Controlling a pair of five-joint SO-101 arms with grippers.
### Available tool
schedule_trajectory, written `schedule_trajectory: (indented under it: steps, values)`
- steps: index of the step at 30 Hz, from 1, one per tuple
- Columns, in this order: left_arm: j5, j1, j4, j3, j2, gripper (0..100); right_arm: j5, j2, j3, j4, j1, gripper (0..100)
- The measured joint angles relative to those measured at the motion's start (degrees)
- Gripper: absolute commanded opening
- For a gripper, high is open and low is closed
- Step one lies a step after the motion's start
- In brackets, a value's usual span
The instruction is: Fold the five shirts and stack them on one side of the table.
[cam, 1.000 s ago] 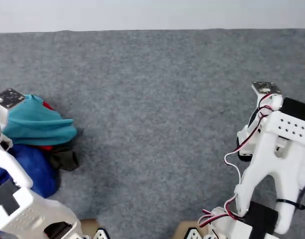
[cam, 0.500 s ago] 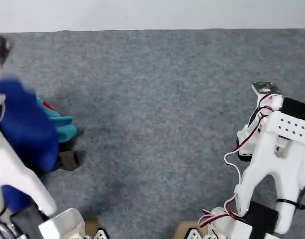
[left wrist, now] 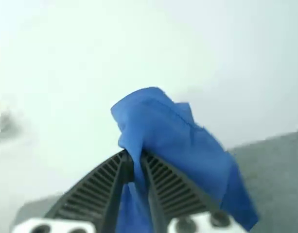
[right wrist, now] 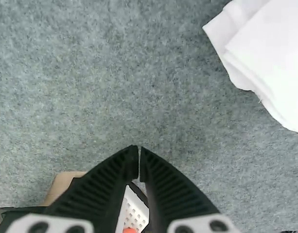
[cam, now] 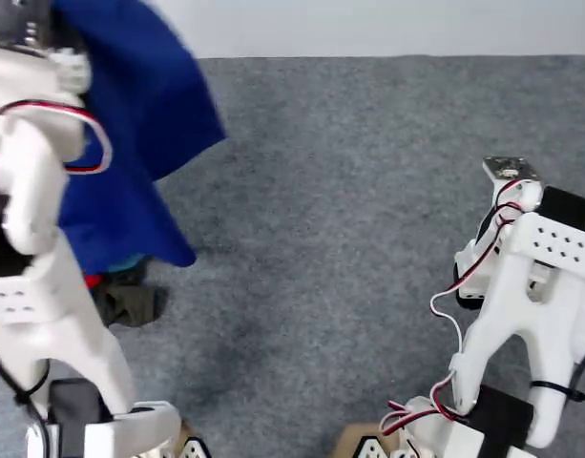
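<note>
My left gripper [left wrist: 134, 158] is clenched on a bunched fold of the blue shirt [cam: 139, 124], held high at ten o'clock over the grey table [cam: 349, 191]. The shirt's hem hangs down onto the shirt pile [cam: 128, 303] at eight o'clock. That pinch looks thin to me: a quick swing could pull the cloth free, or the trailing hem could snag the pile and drag it along. My right gripper [right wrist: 139, 151] sits closed on nothing at four o'clock, well apart, so the shirt may land crumpled with no second corner held
</note>
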Motion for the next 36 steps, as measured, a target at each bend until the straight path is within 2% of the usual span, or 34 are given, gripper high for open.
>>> schedule_trajectory:
  steps: [4, 8, 13, 15, 18, 23, 27, 30, 36]
  values:
    - [2.2, 8.5, 1.4, -0.7, 2.0, 1, 0.0, 0.0, 0.0, 0.0, 0.0, 0.9]
    - [2.6, 15.2, 8.6, 3.4, 5.9, 1, 0.0, 0.0, 0.0, 0.0, 0.0, 0.9]
    - [2.7, 16.7, 14.2, 15.3, 13.3, 1, 0.0, 0.0, 0.0, 0.0, 0.0, 0.9]
    - [2.7, 15.3, 13.9, 19.5, 16.3, 2, 0.0, 0.0, 0.0, 0.0, -0.6, 0.9]
    - [2.7, 10.5, 11.4, 22.1, 20.7, 9, 0.0, 0.0, 0.0, 0.0, -3.5, 0.9]
    - [1.4, 1.3, 8.2, 22.1, 26.2, 17, 0.0, 0.0, 0.0, 0.0, -13.9, 1.4]
    - [-1.4, -3.3, 6.2, 22.1, 26.5, 19, 0.0, 0.7, 0.0, -0.6, -22.8, 10.2]
    - [-3.0, -4.9, 5.8, 21.5, 26.5, 20, -0.3, 4.0, 0.0, -3.3, -25.8, 16.7]
    - [-4.5, -6.5, 6.2, 15.6, 26.5, 21, -9.6, 14.6, -2.2, -9.8, -28.7, 19.7]
